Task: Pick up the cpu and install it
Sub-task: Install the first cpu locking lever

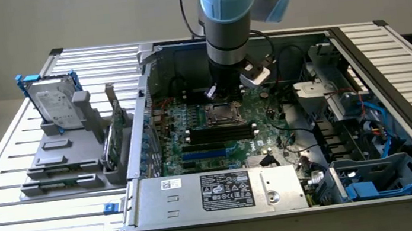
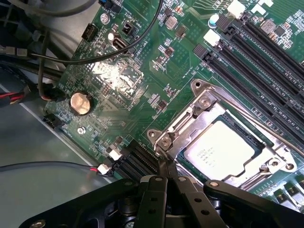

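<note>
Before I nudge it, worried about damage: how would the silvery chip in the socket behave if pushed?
The chip looks flat and metal-topped, so probably stiff. Lying inside the metal frame, it likely won't slide sideways. Its smooth top may be slippery.

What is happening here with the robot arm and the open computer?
One robot arm reaches down into the open computer case. Its hand is shut and holds nothing that I can see. The fingertips are right beside a corner of the metal socket frame on the motherboard. I cannot tell whether they touch it. The cpu already lies in the socket, inside that frame, with its pale top facing up.
</note>
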